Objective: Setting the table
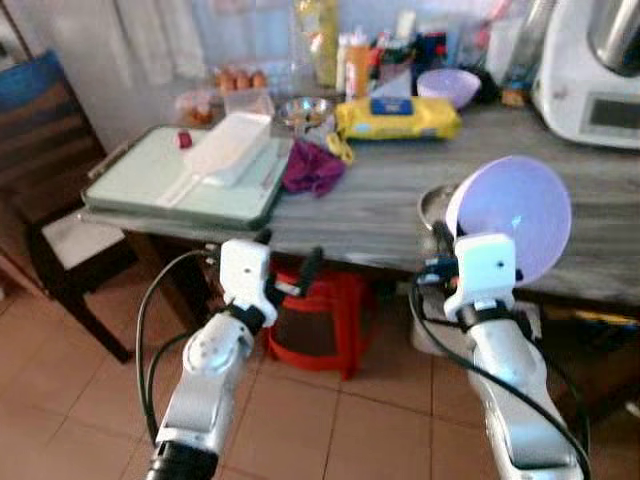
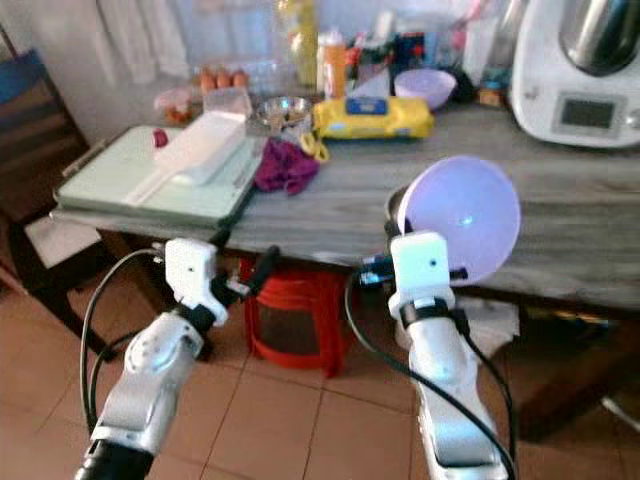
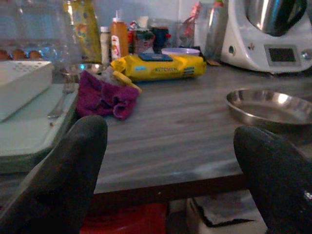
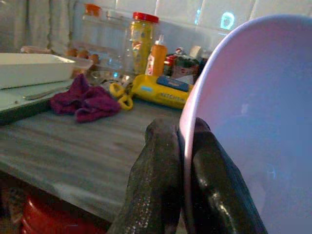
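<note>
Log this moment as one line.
right gripper: shut on lilac bowl rim, tilted | left gripper: open, empty, at table edge | steel plate: on table

Both arms are silver, each ending in a white boxy wrist block. Black cables loop beside each block. The left gripper and right gripper have long black fingers.

home kitchen — tiled wall | food processor | egg tray
</note>
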Tool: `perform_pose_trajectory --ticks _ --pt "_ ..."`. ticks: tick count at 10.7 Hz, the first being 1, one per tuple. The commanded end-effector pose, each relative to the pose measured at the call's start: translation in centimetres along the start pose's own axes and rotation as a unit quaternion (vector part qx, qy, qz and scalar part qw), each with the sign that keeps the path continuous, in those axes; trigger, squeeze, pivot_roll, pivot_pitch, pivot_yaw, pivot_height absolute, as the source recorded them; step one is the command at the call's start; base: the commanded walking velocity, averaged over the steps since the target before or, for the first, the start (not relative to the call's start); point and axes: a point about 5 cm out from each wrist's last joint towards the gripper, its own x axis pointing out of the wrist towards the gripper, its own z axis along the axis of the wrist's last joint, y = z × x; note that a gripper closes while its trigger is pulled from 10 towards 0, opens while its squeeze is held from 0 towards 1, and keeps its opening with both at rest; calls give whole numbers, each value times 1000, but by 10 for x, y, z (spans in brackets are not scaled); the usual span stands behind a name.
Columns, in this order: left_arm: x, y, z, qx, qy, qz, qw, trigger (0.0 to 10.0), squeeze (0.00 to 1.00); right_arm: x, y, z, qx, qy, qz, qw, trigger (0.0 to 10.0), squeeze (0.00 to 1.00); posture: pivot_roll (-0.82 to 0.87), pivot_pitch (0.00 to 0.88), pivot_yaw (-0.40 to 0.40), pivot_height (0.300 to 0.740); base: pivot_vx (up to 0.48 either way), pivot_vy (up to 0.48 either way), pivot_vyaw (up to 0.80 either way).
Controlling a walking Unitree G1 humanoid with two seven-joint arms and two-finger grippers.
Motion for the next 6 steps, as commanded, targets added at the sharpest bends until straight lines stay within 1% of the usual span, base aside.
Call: perform_pose_trajectory --ticks 1,3,6 --pt "0 -2 1 1 -1 -2 1000 10000 0 3 1 7 -2 -18 6 1000 10000 0 -169 53 52 740 0 0 0" --pt "0 -4 1 0 -4 -8 1000 10000 0 6 3 9 -2 -20 9 1000 10000 0 -169 53 48 740 0 0 0" --pt "-2 -6 3 -7 -8 -21 1000 10000 0 8 3 8 -3 -20 10 1000 10000 0 -161 49 52 740 0 0 -800"
